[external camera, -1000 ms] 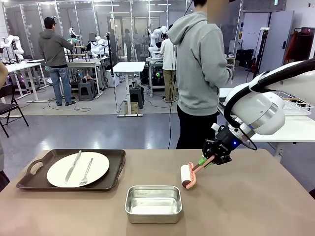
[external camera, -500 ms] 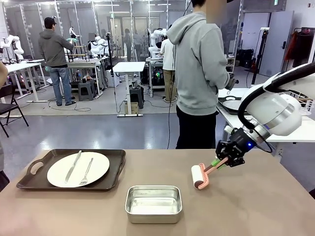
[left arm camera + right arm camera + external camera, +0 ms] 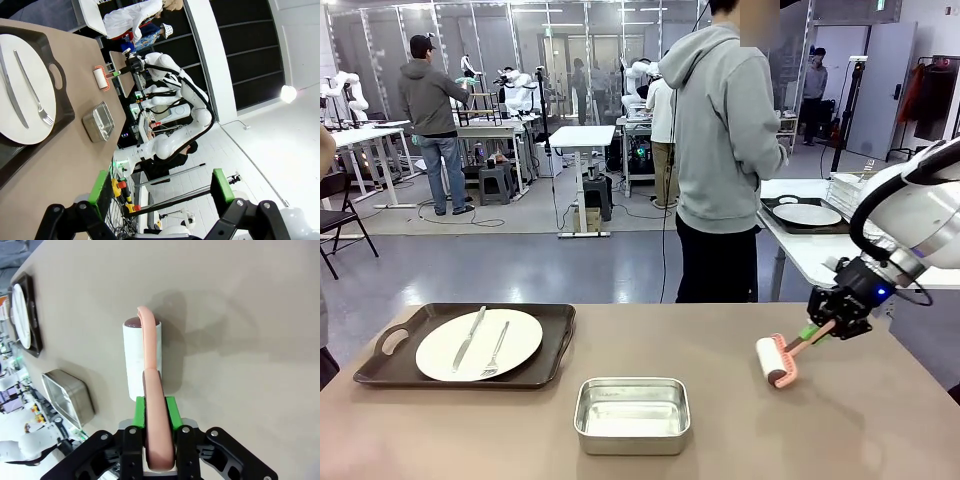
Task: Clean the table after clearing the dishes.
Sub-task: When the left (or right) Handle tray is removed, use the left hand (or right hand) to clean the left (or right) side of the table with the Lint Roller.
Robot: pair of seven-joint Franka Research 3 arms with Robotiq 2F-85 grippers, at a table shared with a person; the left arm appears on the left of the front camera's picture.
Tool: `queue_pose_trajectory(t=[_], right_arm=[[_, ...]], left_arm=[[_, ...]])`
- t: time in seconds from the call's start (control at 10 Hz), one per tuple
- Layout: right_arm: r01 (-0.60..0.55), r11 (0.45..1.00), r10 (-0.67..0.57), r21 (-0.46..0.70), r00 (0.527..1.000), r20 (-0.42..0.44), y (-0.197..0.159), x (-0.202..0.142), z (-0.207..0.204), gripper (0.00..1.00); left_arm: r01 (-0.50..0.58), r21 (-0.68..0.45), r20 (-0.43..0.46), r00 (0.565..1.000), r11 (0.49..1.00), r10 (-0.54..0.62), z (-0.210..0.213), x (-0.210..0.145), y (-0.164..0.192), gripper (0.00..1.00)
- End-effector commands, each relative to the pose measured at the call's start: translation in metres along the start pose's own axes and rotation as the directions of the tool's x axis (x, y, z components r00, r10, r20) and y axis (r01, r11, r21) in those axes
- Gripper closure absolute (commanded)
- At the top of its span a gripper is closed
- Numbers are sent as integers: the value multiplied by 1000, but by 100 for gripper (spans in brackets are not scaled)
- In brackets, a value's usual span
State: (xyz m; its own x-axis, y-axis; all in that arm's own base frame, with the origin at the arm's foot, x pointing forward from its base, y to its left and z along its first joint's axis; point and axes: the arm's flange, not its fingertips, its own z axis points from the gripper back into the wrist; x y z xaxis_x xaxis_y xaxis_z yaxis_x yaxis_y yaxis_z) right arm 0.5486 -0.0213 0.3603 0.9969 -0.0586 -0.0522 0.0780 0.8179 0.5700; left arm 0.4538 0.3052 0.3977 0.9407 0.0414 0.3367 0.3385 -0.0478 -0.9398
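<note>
On the tan table (image 3: 880,420) my right gripper (image 3: 817,331) is shut on the pink handle of a white lint roller (image 3: 777,361). The roller's head rests on the tabletop near the right end. In the right wrist view the roller (image 3: 142,359) lies flat on the table (image 3: 240,300) ahead of my right gripper (image 3: 156,410). A white plate (image 3: 478,344) with a knife and fork sits on a dark tray (image 3: 552,355) at the table's left. Another plate (image 3: 807,214) on a dark tray rests on the white side table. My left gripper (image 3: 160,187) is open and holds nothing, raised off the table.
A small steel pan (image 3: 632,413) stands near the front edge at the middle. A person in a grey hoodie (image 3: 720,130) stands at the far side, turned toward the white side table (image 3: 800,255). Open tabletop lies between the pan and the roller.
My right gripper has swept the roller to the right across the table, from near the middle to the right end. The tray, plate and pan have not moved.
</note>
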Motion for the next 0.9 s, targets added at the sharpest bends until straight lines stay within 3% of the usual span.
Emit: queue_pose_trajectory(t=[0.0,0.5,0.8], right_arm=[[53,959,-63,-279,998,-25,-45,-22,-15,79],[72,879,-136,-471,985,-104,-46,-22,32,79],[159,806,-224,-570,974,-44,-32,-21,47,79]], left_arm=[[14,14,4,1000,1000,-14,-2,-5,-3,0],[14,14,4,1000,1000,-14,-2,-5,-3,0],[14,14,4,1000,1000,-14,-2,-5,-3,0]])
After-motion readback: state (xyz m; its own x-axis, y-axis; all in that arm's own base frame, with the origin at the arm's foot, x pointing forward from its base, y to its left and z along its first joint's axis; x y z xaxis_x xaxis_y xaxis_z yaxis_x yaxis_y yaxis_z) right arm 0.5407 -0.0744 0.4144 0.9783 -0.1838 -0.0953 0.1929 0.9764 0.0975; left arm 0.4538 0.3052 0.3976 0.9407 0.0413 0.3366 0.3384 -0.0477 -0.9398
